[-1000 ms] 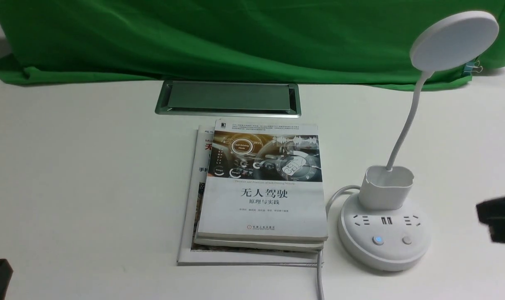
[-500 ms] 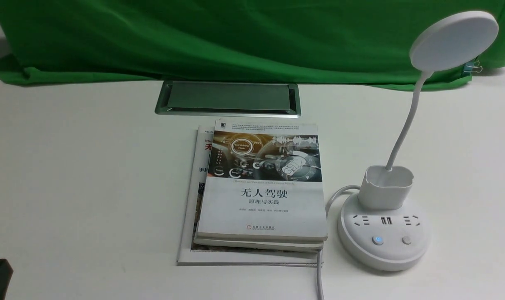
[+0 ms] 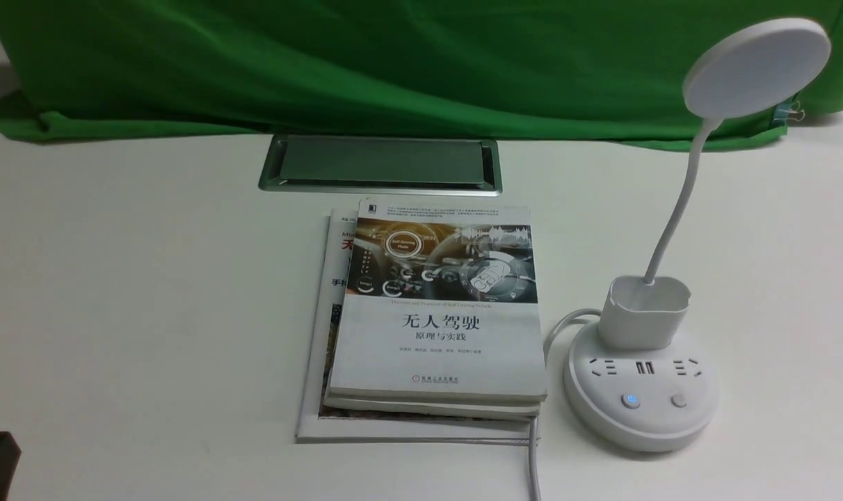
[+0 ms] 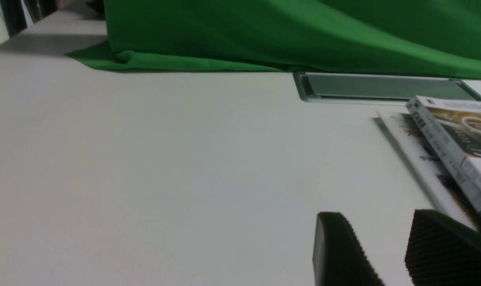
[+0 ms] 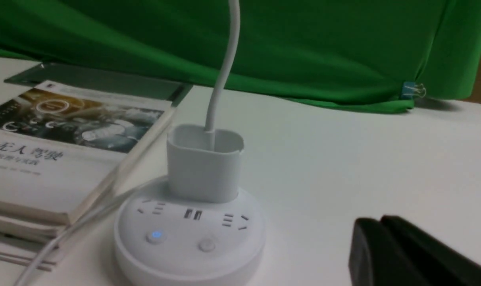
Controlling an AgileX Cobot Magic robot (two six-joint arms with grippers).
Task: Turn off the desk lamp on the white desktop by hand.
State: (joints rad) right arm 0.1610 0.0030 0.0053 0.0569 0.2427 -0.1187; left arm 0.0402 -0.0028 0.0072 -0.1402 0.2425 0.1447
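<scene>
The lamp (image 3: 640,410) is seen at 4 o'clock on the counter (image 3: 150,278). The right claw (image 5: 377,228), clenched empty, is judged nearer, the lamp toward its 10 o'clock; the left claw (image 4: 377,222) is released, at 8 o'clock.

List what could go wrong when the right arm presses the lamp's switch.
Two buttons sit close together on the desk lamp base: the blue-lit button and the unlit button. The right tool may press the wrong one, or both.
The cup and thin neck rise just behind them, so a careless approach might knock the lamp.
</scene>
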